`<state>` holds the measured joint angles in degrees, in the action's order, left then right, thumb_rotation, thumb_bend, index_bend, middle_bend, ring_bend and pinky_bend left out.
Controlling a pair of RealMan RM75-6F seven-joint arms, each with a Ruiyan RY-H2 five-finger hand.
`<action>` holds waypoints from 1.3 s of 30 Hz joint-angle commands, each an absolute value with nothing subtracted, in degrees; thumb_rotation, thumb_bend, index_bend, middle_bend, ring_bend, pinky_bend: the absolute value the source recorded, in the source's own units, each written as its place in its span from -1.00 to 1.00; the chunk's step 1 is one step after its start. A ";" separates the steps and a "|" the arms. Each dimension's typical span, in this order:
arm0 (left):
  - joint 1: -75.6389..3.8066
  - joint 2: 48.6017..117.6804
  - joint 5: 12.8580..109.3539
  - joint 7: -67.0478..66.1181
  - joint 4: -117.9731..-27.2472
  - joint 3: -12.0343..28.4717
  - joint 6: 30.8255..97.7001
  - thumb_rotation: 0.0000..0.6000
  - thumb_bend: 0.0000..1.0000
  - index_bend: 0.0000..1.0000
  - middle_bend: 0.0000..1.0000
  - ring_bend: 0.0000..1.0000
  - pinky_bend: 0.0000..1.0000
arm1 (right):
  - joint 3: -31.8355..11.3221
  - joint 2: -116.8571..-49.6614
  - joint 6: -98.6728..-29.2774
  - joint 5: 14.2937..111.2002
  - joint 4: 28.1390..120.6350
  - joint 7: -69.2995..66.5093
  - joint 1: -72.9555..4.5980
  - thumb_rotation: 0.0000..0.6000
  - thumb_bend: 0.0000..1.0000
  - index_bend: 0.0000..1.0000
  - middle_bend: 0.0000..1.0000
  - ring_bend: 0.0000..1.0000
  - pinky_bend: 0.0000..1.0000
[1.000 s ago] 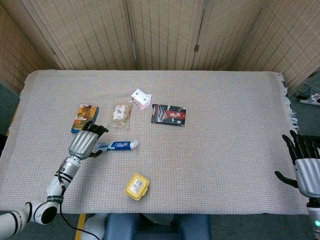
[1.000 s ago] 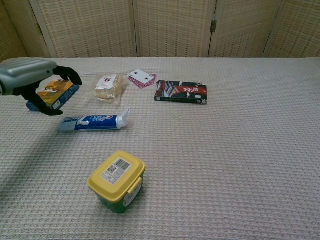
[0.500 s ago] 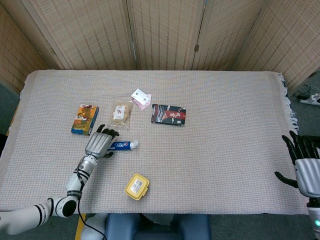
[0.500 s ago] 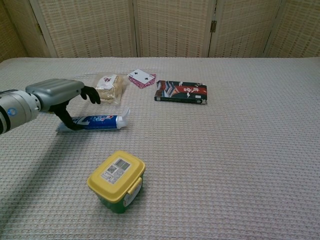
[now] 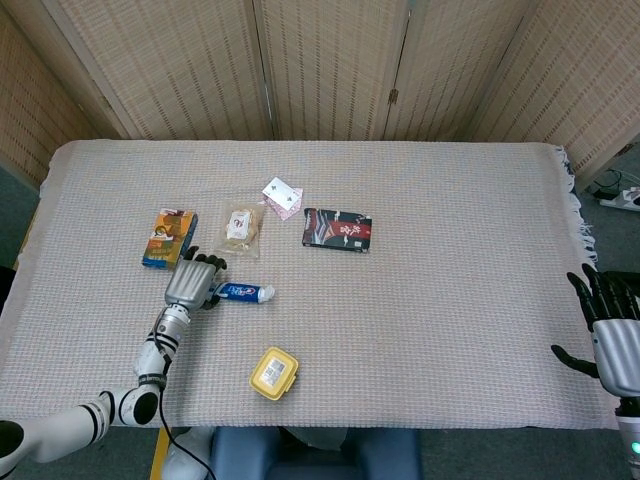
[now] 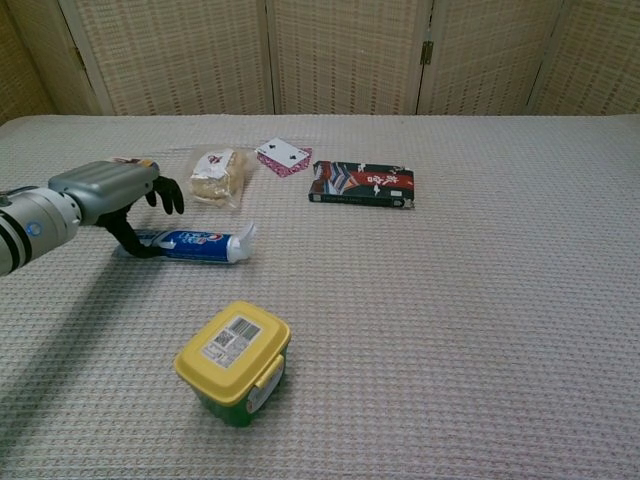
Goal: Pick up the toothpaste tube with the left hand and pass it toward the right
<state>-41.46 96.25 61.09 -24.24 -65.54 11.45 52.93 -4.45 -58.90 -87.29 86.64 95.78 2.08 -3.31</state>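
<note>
On the table (image 5: 420, 190), the left robot hand (image 5: 192, 281) is seen low over the crimped end of the toothpaste tube (image 6: 195, 243), fingers curled down around it; whether the tube is actually gripped cannot be told. The tube lies flat, cap pointing right, in front of the wrapped snack (image 6: 215, 173). A yellow-lidded tub (image 6: 233, 360) sits nearer. At the far right, the right robot hand (image 5: 612, 325) is held spread, holding nothing.

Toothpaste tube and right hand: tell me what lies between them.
Only bare tablecloth lies between toothpaste tube and right hand, per the head view.
</note>
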 commanded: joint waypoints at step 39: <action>-42.03 98.15 70.93 -4.25 -55.40 8.07 49.27 1.00 0.36 0.38 0.50 0.32 0.28 | -4.51 -58.36 -87.19 87.38 97.02 2.36 -3.60 1.00 -0.63 -1.00 -1.00 -1.00 -1.00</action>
<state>-42.05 98.39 68.09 -8.09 -57.11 8.96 49.41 -4.52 -58.47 -87.09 87.23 96.88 2.40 -3.57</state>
